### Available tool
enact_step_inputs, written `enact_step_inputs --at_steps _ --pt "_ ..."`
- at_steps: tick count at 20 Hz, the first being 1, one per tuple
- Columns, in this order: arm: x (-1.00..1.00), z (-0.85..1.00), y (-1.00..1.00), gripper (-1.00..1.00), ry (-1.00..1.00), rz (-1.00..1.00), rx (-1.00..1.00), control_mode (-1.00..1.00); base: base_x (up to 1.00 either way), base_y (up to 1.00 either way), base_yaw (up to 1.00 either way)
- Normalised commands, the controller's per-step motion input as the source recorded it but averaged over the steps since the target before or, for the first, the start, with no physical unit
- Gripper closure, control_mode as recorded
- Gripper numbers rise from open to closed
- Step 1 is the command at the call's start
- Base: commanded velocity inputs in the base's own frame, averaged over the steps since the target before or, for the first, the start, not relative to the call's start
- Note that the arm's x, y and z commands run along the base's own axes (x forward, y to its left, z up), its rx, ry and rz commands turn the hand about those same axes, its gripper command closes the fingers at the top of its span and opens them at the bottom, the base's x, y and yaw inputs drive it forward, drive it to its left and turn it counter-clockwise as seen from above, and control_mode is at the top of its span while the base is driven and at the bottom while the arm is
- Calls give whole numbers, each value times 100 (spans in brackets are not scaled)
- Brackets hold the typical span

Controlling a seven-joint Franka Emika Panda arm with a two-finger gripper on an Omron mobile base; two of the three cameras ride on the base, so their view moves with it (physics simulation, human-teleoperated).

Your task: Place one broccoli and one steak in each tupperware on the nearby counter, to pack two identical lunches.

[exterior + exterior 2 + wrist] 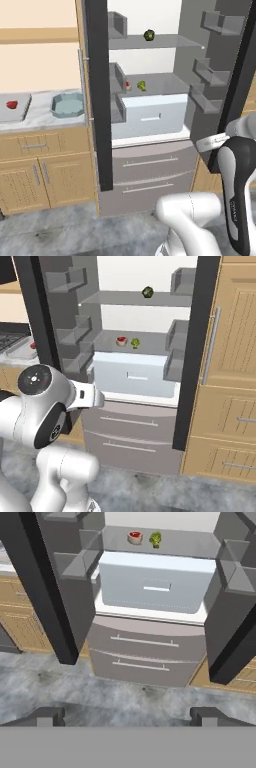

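Open refrigerator [150,95], both doors swung wide, facing the robot. Upper glass shelf: one dark green broccoli [149,35], alone near the middle. Lower shelf, above the white drawer [152,115]: one steak [135,537], red on a pale base, with a lighter green broccoli floret [155,539] just beside it on its right, the two apart; both too small to give a long axis or heading. Marbled tabletop [42,120] left of the refrigerator, over light wooden cabinets: pale teal tupperware [67,104] with cut corners, open side up, nothing visible in it; just beside it to the left, pale grey tray [15,109], its long axis running along the tabletop's length, holding one red steak piece [11,104]. Gripper [127,714]: fingers [47,716] spread wide apart and released, holding and touching nothing, aimed toward the lower freezer drawers [145,657] and grey floor, well apart from the food on the shelves.
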Motion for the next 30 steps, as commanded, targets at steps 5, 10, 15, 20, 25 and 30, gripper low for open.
enact_step_inputs --at_steps 5,10,15,20,25,30 --pt "0 0 0 -100 0 0 0 100 13 -12 0" --pt "0 0 0 -100 0 0 0 100 37 0 0" --pt "0 0 0 -100 0 0 0 100 61 -18 0" --pt "0 0 0 -100 0 0 0 100 67 -22 0" --pt "0 0 0 -100 0 0 0 100 59 -43 0" --pt "0 0 0 -100 0 0 0 100 61 -30 0"
